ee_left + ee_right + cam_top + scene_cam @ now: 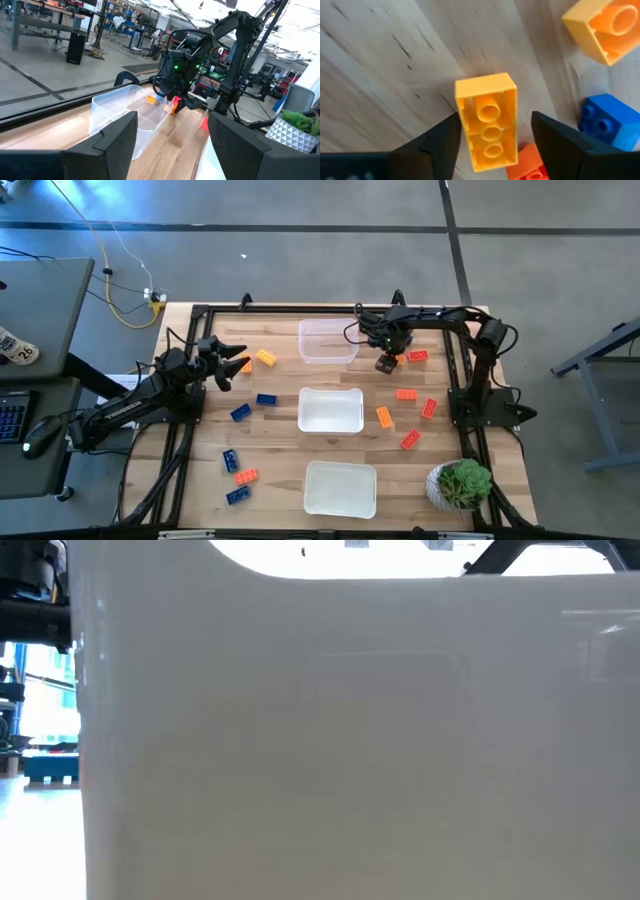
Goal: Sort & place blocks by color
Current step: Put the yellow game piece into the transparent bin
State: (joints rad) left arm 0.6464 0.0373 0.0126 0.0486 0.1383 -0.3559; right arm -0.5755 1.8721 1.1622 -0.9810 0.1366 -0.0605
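Right wrist view: right pincer (492, 137) spread, straddling an upturned yellow block (487, 120) on the worktop (380, 75), positioned for pickup. Left pincer (238, 364) released, waiting at nine o'clock.

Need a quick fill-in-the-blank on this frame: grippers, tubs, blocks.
1. The block between the right gripper's fingers is ___ in colour.
2. The high view shows ___ clear tubs in a row down the table's middle.
3. The left gripper holds nothing; its jaws are ___.
4. The potted plant stands at the table corner nearest the ___ arm.

Missing words: yellow; three; open; right
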